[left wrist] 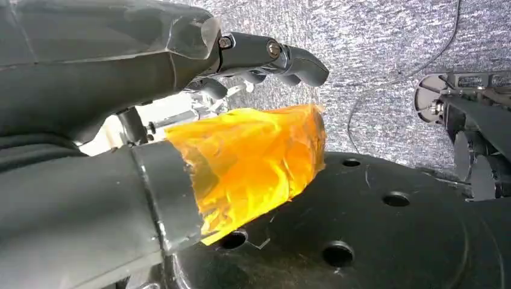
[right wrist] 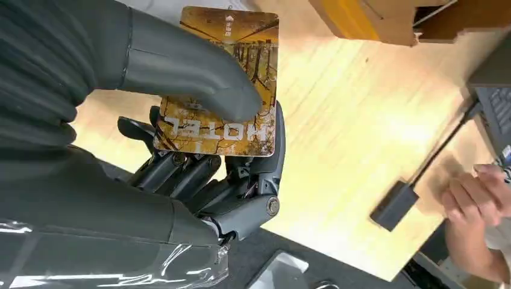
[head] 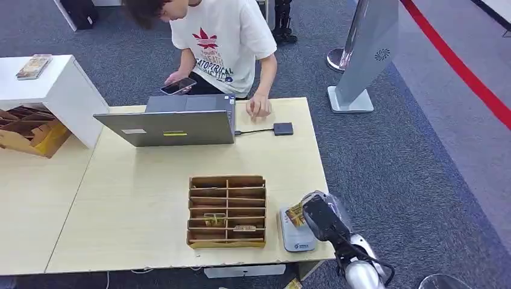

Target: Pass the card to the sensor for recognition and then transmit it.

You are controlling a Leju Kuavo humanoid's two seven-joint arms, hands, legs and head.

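Observation:
My right hand (head: 317, 218) holds a gold-brown hotel card (head: 295, 214) over the grey sensor pad (head: 296, 236) at the table's near right corner. In the right wrist view the thumb presses the card (right wrist: 224, 90) against the dark fingers (right wrist: 199, 174); the word HOTEL reads upside down on it. The left hand (left wrist: 181, 120) hangs over the floor with nothing in it; its thumb tip is wrapped in orange tape and its fingers are loosely curled.
A wooden card organiser (head: 227, 211) with several slots stands left of the sensor. A laptop (head: 175, 123) and a small dark reader (head: 282, 128) on a cable sit at the far side. A person (head: 223, 42) holds a phone, one hand on the table (head: 138, 198).

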